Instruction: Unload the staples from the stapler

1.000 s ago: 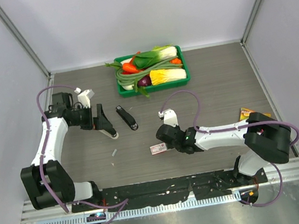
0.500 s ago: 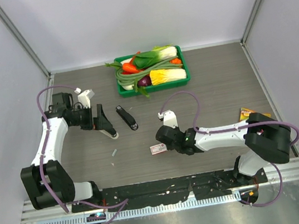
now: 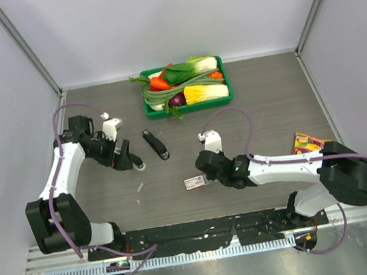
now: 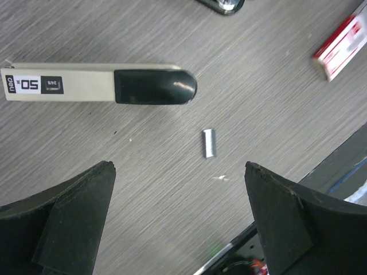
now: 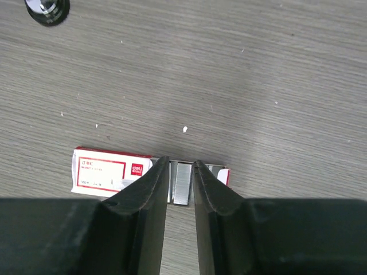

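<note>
The right fingers (image 5: pixel 143 200), black and wedge-shaped, stand narrowly apart around a ribbed silvery strip of staples (image 5: pixel 181 186) in a red-and-white cardboard box (image 5: pixel 109 171) at lower centre; whether they pinch it I cannot tell. The left fingers (image 4: pixel 74 217) are spread wide and empty over the grey wood-grain surface (image 4: pixel 275 86). Mid-frame lies another short staple strip (image 4: pixel 210 142), below a cream stapler (image 4: pixel 97 86) with a rounded black tip.

Open tabletop (image 4: pixel 275 74) around staple strip (image 4: pixel 210 142), pale stapler (image 4: pixel 100 85) close beside, staple box (image 4: pixel 342 40) well apart
</note>
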{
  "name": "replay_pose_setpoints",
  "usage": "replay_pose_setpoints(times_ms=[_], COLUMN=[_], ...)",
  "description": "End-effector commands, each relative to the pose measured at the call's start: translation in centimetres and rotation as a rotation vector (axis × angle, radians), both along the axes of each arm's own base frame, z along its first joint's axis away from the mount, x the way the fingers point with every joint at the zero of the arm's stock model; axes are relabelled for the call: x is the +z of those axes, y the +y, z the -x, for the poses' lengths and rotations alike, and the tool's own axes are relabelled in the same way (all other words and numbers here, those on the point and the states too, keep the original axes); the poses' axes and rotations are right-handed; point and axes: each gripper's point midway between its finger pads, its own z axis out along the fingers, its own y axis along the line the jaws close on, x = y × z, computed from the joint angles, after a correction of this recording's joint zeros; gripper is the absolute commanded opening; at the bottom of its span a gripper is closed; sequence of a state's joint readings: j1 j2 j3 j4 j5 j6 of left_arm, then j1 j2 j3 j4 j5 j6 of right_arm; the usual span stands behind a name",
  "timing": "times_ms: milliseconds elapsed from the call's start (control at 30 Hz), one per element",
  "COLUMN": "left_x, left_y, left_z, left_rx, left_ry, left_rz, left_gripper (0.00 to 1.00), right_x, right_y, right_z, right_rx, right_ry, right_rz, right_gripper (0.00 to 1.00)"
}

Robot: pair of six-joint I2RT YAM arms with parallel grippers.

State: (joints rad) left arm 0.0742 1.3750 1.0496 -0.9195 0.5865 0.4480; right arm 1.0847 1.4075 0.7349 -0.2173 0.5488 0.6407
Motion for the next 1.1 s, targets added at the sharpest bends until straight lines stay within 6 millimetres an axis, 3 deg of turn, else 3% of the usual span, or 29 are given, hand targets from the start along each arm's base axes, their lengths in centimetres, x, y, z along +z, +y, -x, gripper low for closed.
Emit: replay_pose_setpoints(times_ms=[0, 33, 300, 467, 733, 867, 1067], left_x=[-1.9, -3.0, -5.9, -7.7, -9.4, -9.9, -10.9], left_y=[1.0, 1.4, -3.3, -4.6, -3.9, -4.4, -5.2], left_z=[1.8, 2.6, 5.2, 4.7, 2.9, 3.6, 5.2], left_rx=[-0.222, -0.240, -0.392, -0.400, -0.313, -0.340, -0.387], left_ry=[-0.002, 0.024, 0.074, 0.086, 0.087, 0.107, 0.142], left_rz=[-0.162, -0.195, -0.234, -0.291, -0.390, -0.381, -0.386], left_gripper=[1.00, 1.00, 1.00, 1.00, 0.98, 0.89, 0.68], right_x=[3.2, 3.7, 4.5, 5.0, 5.2, 5.4, 5.5], right_y=[-0.5, -0.5, -1.3, -1.5, -2.2, -2.4, -2.7], right_z=[-1.5, -1.6, -1.8, -2.1, -2.1, -2.2, -2.3], right_rx=[-0.045, -0.049, -0.069, -0.077, -0.087, -0.088, -0.098], right_ry=[-0.075, -0.084, -0.100, -0.113, -0.122, -0.127, -0.129], right_rz=[-0.059, -0.072, -0.074, -0.076, -0.078, -0.079, -0.080], right_gripper=[0.30, 0.30, 0.30, 0.29, 0.29, 0.27, 0.25])
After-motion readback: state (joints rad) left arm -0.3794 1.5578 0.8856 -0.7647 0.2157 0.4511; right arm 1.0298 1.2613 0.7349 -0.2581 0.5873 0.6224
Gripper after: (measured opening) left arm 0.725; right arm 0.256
